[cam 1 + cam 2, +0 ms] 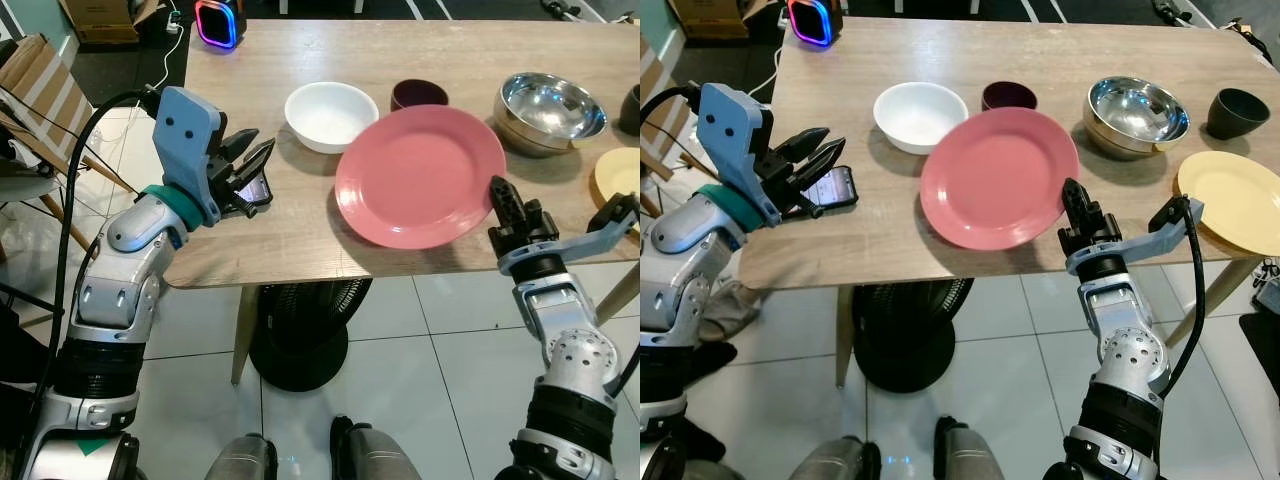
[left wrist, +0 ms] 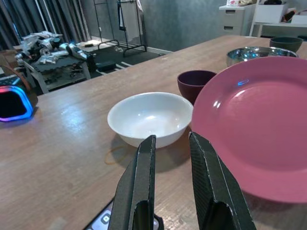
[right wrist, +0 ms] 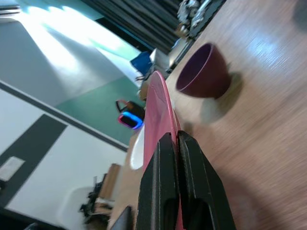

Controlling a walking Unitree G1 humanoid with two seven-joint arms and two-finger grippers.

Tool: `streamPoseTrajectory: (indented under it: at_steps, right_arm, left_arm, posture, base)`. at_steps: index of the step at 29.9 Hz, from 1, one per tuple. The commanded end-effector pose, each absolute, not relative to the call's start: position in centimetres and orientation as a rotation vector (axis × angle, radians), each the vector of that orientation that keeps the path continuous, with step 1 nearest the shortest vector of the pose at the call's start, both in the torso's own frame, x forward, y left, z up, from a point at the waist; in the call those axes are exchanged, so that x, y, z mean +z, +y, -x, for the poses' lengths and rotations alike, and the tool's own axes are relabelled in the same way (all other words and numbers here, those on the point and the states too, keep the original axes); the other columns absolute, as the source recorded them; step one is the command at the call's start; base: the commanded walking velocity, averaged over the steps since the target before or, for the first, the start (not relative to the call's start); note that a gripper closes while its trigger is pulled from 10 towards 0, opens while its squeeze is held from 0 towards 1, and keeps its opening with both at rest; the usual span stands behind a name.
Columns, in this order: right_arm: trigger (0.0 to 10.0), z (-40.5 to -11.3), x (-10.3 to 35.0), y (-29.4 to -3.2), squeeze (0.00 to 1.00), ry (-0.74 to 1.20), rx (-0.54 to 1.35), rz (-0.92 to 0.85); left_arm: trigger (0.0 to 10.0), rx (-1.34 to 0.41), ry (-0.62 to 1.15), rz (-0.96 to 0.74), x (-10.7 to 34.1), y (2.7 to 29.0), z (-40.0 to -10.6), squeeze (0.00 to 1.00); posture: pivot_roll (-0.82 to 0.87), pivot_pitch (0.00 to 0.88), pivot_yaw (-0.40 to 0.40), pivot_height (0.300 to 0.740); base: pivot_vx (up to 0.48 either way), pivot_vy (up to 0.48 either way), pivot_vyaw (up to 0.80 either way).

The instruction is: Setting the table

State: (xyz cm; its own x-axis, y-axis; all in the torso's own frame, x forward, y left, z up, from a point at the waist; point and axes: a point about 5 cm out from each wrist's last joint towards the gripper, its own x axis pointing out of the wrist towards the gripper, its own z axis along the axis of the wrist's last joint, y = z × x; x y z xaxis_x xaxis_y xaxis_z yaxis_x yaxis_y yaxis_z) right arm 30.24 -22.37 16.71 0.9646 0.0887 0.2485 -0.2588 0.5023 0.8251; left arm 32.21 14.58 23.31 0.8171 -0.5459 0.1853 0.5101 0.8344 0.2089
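A large pink plate (image 1: 420,175) is held up near the front edge of the wooden table (image 1: 300,240). My right gripper (image 1: 503,193) is shut on the plate's near right rim; the right wrist view shows the rim (image 3: 160,96) running between the closed fingers (image 3: 165,158). My left gripper (image 1: 253,152) is open, hovering low over the table's left end just above a black phone (image 1: 832,187). In the left wrist view its two fingers (image 2: 141,177) point toward a white bowl (image 2: 149,116) and the pink plate (image 2: 259,124).
Behind the pink plate stand a white bowl (image 1: 330,115), a dark purple cup (image 1: 418,95) and a steel bowl (image 1: 548,108). A yellow plate (image 1: 1235,200) and a dark cup (image 1: 1238,112) sit at far right. A glowing speaker (image 1: 220,22) stands back left. A fan base (image 1: 300,345) is under the table.
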Motion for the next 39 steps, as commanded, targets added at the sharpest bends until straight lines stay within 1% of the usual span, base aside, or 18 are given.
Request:
streamPoseTrajectory:
  at_steps: [1,5,6,8,10,12,13,15,16,17,18,20,23,30,32,33,36,39]
  right_arm:
    - [0.0,-29.7,16.7,-22.2,0.0,-0.202,0.248,-1.072]
    - [0.0,-29.6,16.9,-22.1,0.0,-0.215,0.269,-1.089]
    - [0.0,-29.3,17.4,-21.8,0.0,-0.235,0.314,-1.109]
    - [0.0,-29.3,17.4,-21.8,0.0,-0.235,0.314,-1.109]
    - [0.0,-28.8,18.2,-21.3,0.0,-0.273,0.385,-1.15]
    - [0.0,-28.8,18.2,-21.3,0.0,-0.273,0.385,-1.15]
    - [0.0,-28.7,18.9,-21.0,0.0,-0.296,0.413,-1.168]
    - [0.0,-28.7,18.9,-21.0,0.0,-0.296,0.413,-1.168]
    - [0.0,-28.7,19.6,-20.7,0.0,-0.321,0.442,-1.189]
    - [0.0,-28.7,19.6,-20.7,0.0,-0.321,0.442,-1.189]
    - [0.0,-28.7,20.4,-20.2,0.0,-0.336,0.48,-1.2]
    - [0.0,-28.7,20.4,-20.2,0.0,-0.336,0.48,-1.2]
    - [0.0,-28.6,21.4,-19.1,0.0,-0.346,0.559,-1.231]
    - [0.0,-28.4,21.8,-18.3,0.0,-0.343,0.603,-1.247]
    - [0.0,-28.2,22.2,-17.6,0.0,-0.342,0.646,-1.259]
    - [0.0,-27.9,22.5,-16.7,0.0,-0.333,0.687,-1.27]
    - [0.0,-27.6,22.8,-15.8,0.0,-0.319,0.731,-1.285]
    - [0.0,-27.5,22.9,-15.6,0.0,-0.315,0.741,-1.293]
  left_arm:
    - [10.0,-0.558,-0.194,-0.118,22.2,14.8,-32.2,0.0]
    - [10.0,-0.559,-0.181,-0.093,22.1,14.9,-32.2,0.0]
    - [10.0,-0.574,-0.162,-0.032,22.0,15.2,-32.2,0.0]
    - [10.0,-0.574,-0.162,-0.032,22.0,15.2,-32.2,0.0]
    - [10.0,-0.636,-0.139,0.088,22.3,15.6,-31.8,0.0]
    - [10.0,-0.636,-0.139,0.088,22.3,15.6,-31.8,0.0]
    - [10.0,-0.665,-0.134,0.15,22.5,15.9,-31.5,0.0]
    - [10.0,-0.665,-0.134,0.15,22.5,15.9,-31.5,0.0]
    - [10.0,-0.687,-0.133,0.209,22.6,16.2,-31.3,0.0]
    - [10.0,-0.687,-0.133,0.209,22.6,16.2,-31.3,0.0]
    - [10.0,-0.71,-0.143,0.254,22.9,16.3,-31.0,0.0]
    - [10.0,-0.71,-0.143,0.254,22.9,16.3,-31.0,0.0]
    - [10.0,-0.768,-0.162,0.336,23.6,16.0,-30.7,0.0]
    - [10.0,-0.797,-0.162,0.375,23.8,15.9,-30.7,0.0]
    - [10.0,-0.823,-0.162,0.408,23.9,15.8,-30.6,0.0]
    - [10.0,-0.849,-0.17,0.455,24.3,15.6,-30.7,0.0]
    - [10.0,-0.885,-0.171,0.517,24.8,15.4,-30.8,0.0]
    - [10.0,-0.891,-0.167,0.533,24.9,15.3,-30.8,0.0]
  posture:
    - [0.05,0.076,0.013,0.74]
    - [0.05,0.077,0.015,0.74]
    - [0.05,0.078,0.019,0.74]
    - [0.05,0.078,0.019,0.74]
    - [0.05,0.078,0.025,0.74]
    - [0.05,0.078,0.025,0.74]
    - [0.05,0.078,0.027,0.74]
    - [0.05,0.078,0.027,0.74]
    - [0.05,0.079,0.025,0.74]
    - [0.05,0.079,0.025,0.74]
    - [0.05,0.08,0.018,0.74]
    - [0.05,0.08,0.018,0.74]
    - [0.06,0.08,0.013,0.74]
    - [0.06,0.08,0.013,0.74]
    - [0.05,0.082,0.014,0.74]
    - [0.05,0.085,0.015,0.74]
    - [0.05,0.085,0.015,0.74]
    - [0.05,0.085,0.015,0.74]
  base:
    - [0.0,0.0,0.0]
    - [0.0,0.0,0.0]
    - [0.0,0.0,0.0]
    - [0.0,0.0,0.0]
    - [0.0,0.0,0.0]
    - [0.0,0.0,0.0]
    - [0.0,0.0,0.0]
    - [0.0,0.0,0.0]
    - [0.0,0.0,0.0]
    - [0.0,0.0,0.0]
    - [0.0,0.0,0.0]
    - [0.0,0.0,0.0]
    - [0.0,0.0,0.0]
    - [0.0,0.0,0.0]
    - [0.0,0.0,0.0]
    - [0.0,0.0,0.0]
    - [0.0,0.0,0.0]
    - [0.0,0.0,0.0]
